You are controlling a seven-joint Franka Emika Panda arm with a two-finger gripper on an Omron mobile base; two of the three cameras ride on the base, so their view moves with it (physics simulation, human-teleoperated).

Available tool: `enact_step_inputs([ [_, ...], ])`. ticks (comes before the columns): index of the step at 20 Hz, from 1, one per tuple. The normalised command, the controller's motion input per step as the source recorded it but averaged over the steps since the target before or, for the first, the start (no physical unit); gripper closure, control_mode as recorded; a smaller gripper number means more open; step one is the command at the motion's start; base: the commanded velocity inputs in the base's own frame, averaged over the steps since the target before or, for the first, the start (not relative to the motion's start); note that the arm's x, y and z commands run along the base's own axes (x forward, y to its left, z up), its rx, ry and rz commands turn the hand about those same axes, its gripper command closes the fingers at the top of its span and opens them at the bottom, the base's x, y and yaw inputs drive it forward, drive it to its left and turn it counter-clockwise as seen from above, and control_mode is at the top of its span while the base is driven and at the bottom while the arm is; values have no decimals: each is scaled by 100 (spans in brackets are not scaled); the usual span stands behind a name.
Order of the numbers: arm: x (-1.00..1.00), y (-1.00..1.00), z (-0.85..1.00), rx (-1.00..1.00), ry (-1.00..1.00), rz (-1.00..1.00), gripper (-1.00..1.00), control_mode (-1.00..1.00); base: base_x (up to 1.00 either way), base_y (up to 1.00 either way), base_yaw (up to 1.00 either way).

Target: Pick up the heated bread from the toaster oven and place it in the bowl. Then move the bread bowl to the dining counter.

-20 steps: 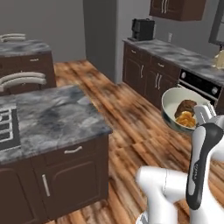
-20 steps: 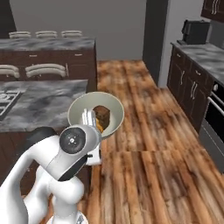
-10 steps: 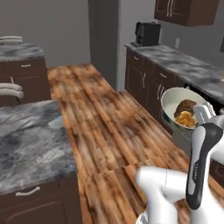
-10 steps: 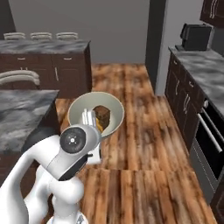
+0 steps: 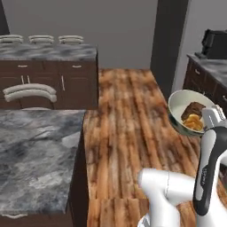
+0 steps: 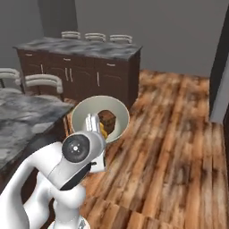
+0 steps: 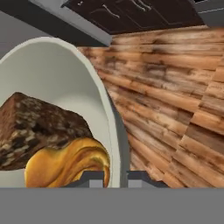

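the counter [image 5: 40,146] lies low and left of the arm, stools [image 5: 30,92] behind it. the bowl [image 5: 188,111] hangs over the floor [image 5: 124,128] to its right, rim pinched between the nearly closed jaws of the gripper [image 7: 117,177], so it must travel left. bread [image 7: 70,164] and a brown chunk [image 7: 39,127] sit inside. no writing can be read.

Home kitchen: marbled counters [image 5: 35,146], dk cabinets [image 6: 89,74], stools [image 5: 29,91].
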Motion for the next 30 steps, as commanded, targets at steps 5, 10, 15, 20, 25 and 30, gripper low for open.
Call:
enact_step_inputs([
  [5,0,0,0,0,0,0,100,100,68,-12,90],
  [10,15,4,-3,0,9,29,100,-100,14,-7,56],
  [15,64,85,0,-1,24,48,100,-100,0,0,0],
  [20,89,100,-26,-10,7,26,100,-100,0,0,0],
  [25,100,100,-55,-16,3,4,100,-100,0,0,0],
  [30,100,100,-32,-11,3,2,100,-100,0,0,0],
])
